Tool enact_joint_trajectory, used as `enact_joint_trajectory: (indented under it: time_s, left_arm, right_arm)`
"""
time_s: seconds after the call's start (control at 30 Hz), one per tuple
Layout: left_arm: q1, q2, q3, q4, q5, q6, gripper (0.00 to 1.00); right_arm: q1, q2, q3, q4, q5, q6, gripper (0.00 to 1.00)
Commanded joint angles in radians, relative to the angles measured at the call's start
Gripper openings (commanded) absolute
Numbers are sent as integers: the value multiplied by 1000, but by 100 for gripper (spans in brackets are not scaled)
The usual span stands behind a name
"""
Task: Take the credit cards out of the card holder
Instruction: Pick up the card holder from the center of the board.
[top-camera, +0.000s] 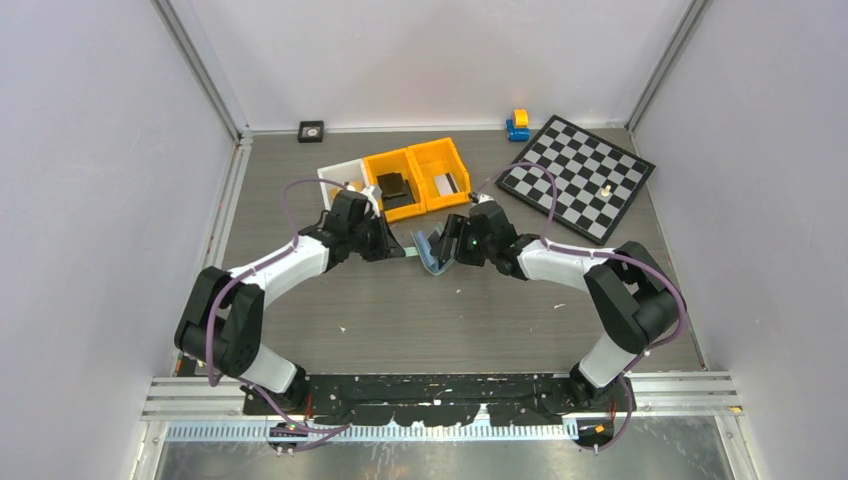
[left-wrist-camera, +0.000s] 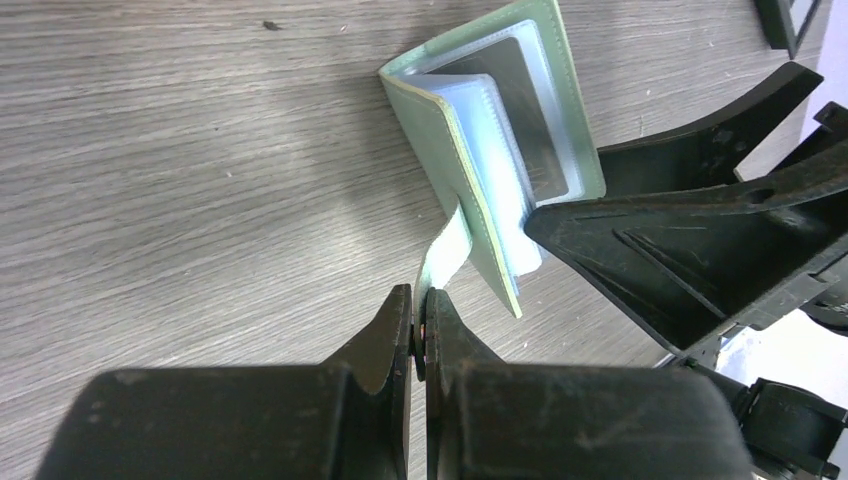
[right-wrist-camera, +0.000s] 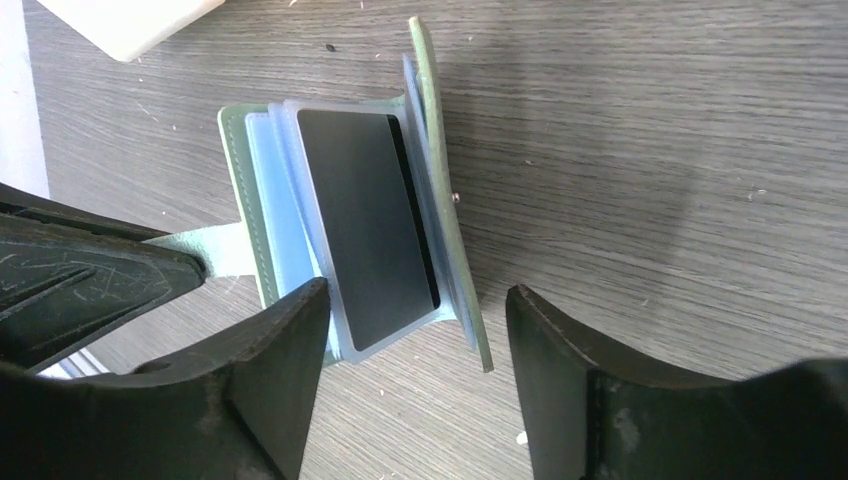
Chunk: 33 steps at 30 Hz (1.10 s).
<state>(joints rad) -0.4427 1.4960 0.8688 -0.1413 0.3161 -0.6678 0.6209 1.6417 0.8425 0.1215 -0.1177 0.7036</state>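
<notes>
The card holder (right-wrist-camera: 350, 230) is sitting half-open on the table (top-camera: 400, 310) — light, floppy, its sleeves (right-wrist-camera: 262, 170) probably slick — with the left gripper (left-wrist-camera: 420, 305) pinching its tab (left-wrist-camera: 445, 250) and the right gripper (right-wrist-camera: 415, 300) gaping wide around the dark card (right-wrist-camera: 365, 225), best taken by its exposed edge.

From above you see little of the card holder (top-camera: 432, 254) (it's crowded from both sides). Its strap end disappears inside the left gripper (left-wrist-camera: 420, 305) in the left wrist view. You can't name the tiny piece (top-camera: 605, 187) on the checkerboard (top-camera: 570, 168): too small.
</notes>
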Motion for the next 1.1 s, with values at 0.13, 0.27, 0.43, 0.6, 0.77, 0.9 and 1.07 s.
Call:
enact_joint_trajectory:
  time_s: [0.13, 0.27, 0.43, 0.6, 0.77, 0.9, 1.07]
  left_arm:
    - [1, -9, 33, -37, -51, 43, 0]
    - [1, 3, 32, -24, -36, 39, 0]
    - [0, 4, 21, 18, 7, 25, 0]
    - [1, -14, 16, 13, -8, 31, 0]
    - [1, -18, 18, 2, -20, 36, 0]
    - [1, -5, 23, -4, -16, 36, 0]
    - [1, -1, 24, -3, 2, 32, 0]
  right_arm:
    - [7, -25, 8, 37, -47, -22, 82]
    - [7, -3, 21, 36, -81, -25, 86]
    - [35, 11, 54, -20, -47, -58, 87]
    - [49, 8, 73, -73, 24, -78, 84]
    - [48, -30, 58, -71, 67, -82, 73]
    - [49, -53, 50, -70, 90, -91, 64]
    - [48, -31, 69, -90, 97, -97, 54]
